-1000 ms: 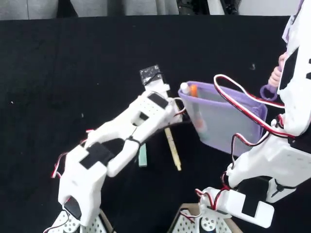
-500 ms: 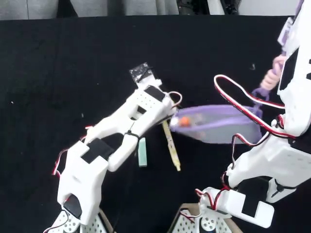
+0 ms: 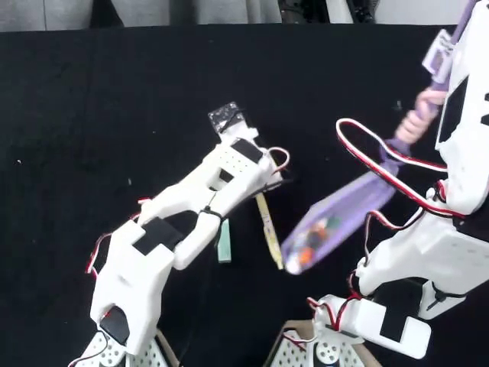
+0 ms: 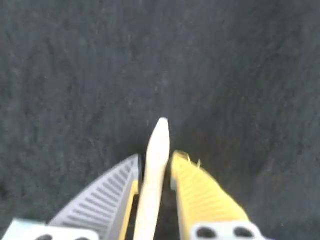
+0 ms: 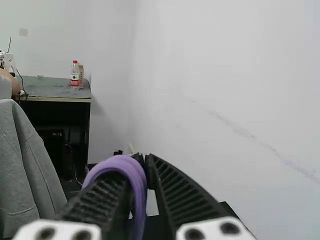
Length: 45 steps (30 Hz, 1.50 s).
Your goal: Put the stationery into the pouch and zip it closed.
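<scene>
Overhead, left hand at centre closing on a pencil, right hand at 2 o'clock clamped on the loop of the pouch, pouch dangling tilted, eraser at 6 o'clock.

The work surface is a table covered with a black cloth; the left wrist view shows the cloth's matt, finely textured weave. Along the far edge of the table in the high view hangs grey fabric, with a patch of white wall further along.

In the right wrist view, two plain white walls meet at a vertical corner. A small wall plate is mounted on the further wall. Against that wall stands a dark cabinet with a grey-green top; a plastic bottle with a red label stands upright on it. A grey fabric-covered shape sits beside the cabinet. Lighting is even and diffuse.
</scene>
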### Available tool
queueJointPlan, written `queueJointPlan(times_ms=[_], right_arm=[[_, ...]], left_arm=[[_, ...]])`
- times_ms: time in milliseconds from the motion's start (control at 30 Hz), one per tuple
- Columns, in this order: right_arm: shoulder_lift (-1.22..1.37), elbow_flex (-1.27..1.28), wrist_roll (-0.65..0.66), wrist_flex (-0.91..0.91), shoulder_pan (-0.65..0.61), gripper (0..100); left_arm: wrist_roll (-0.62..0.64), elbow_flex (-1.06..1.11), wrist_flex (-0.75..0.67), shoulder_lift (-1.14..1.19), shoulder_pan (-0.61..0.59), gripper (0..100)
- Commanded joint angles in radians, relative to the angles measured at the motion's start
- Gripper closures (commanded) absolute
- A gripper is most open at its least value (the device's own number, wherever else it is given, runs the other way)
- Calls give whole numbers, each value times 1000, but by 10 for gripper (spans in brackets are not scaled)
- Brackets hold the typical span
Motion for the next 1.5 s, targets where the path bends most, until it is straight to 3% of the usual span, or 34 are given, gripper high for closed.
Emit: queueJointPlan(times_ms=[0, 233, 300, 400, 600, 833, 1000, 1167, 1467], right_arm=[[-12, -31, 5, 2, 6, 987], [-12, -31, 5, 3, 6, 987], [-12, -31, 5, 2, 6, 987], [-12, -30, 5, 0, 5, 987], [-1, -21, 9, 9, -164, 987], [13, -16, 5, 2, -331, 987], [73, -10, -8, -28, -353, 987], [96, -21, -31, -28, -354, 987], [159, -16, -64, -110, -477, 987]], left_arm=[[11, -73, 23, 43, -25, 860], [9, -208, 161, 110, -22, 870], [0, -239, 186, 124, -28, 931], [-100, -266, 192, 130, -28, 963], [-107, -300, 259, 123, -58, 970], [-107, -568, 557, 123, -239, 970], [-114, -865, 802, 124, -389, 970], [-172, -963, 812, 101, -506, 970], [-178, -989, 810, -31, -527, 970]])
